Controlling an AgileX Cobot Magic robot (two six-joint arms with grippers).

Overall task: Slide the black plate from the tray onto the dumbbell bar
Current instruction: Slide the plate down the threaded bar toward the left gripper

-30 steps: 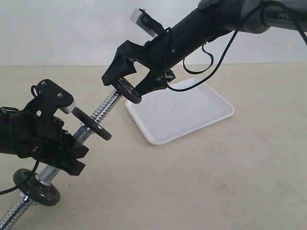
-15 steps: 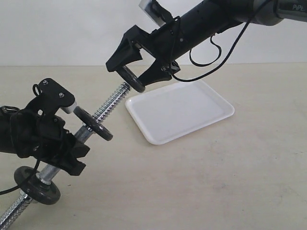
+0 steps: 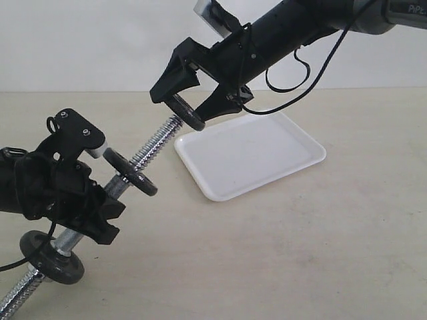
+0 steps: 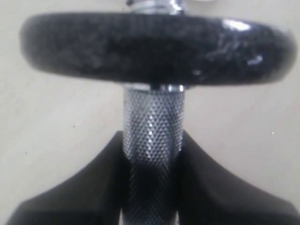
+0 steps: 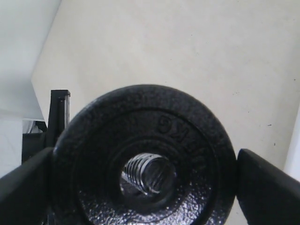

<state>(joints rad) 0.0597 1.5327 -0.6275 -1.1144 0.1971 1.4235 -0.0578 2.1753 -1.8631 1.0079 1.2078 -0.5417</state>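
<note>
My right gripper (image 3: 191, 105) is shut on the small black plate (image 3: 185, 112), held in the air just past the upper threaded tip of the dumbbell bar (image 3: 152, 148). In the right wrist view the plate (image 5: 145, 154) fills the lower middle of the frame, and the bar's threaded end (image 5: 149, 174) shows through its central hole. My left gripper (image 3: 90, 210) is shut on the bar's knurled middle (image 4: 152, 140), holding it tilted. Two wider black discs sit on the bar: one (image 3: 129, 172) above my left gripper and one (image 3: 52, 259) below it. The white tray (image 3: 250, 153) lies on the table with nothing on it.
The beige table (image 3: 300, 253) stretches out in front and to the right of the tray. A black cable (image 3: 293, 87) hangs from the right arm above the tray. The wide disc (image 4: 157, 47) sits close above the left fingers.
The right gripper with the small plate has risen slightly off the bar's threaded tip and shifted a little right; over the last half second it barely moved. The left arm and bar stayed still.
</note>
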